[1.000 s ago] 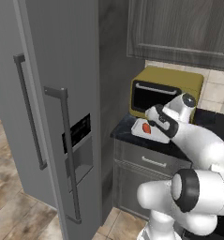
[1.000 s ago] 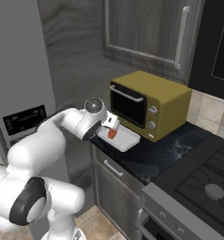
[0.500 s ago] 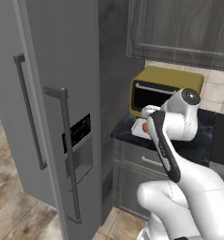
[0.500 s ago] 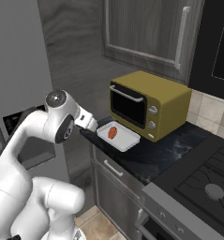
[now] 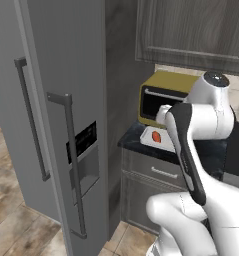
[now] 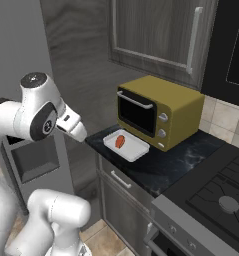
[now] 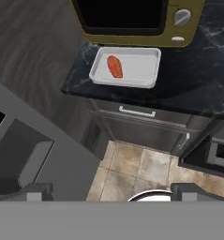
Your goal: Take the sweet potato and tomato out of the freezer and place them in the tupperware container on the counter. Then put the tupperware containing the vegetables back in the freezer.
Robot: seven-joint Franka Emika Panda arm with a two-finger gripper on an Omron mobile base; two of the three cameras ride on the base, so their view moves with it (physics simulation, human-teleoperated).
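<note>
The freezer (image 5: 56, 115) stands at the left with its right door partly open. Right of it, the sweet potato (image 7: 115, 66) lies in the left part of the tupperware container (image 7: 146, 65), on the counter (image 6: 156, 167) just in front of the yellow microwave (image 6: 178, 112). The gripper (image 7: 111, 191) hangs above the floor, fingers wide apart, holding nothing.

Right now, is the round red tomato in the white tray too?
No, the tupperware container holds just the oblong orange-red sweet potato, with bare white floor beside it.
</note>
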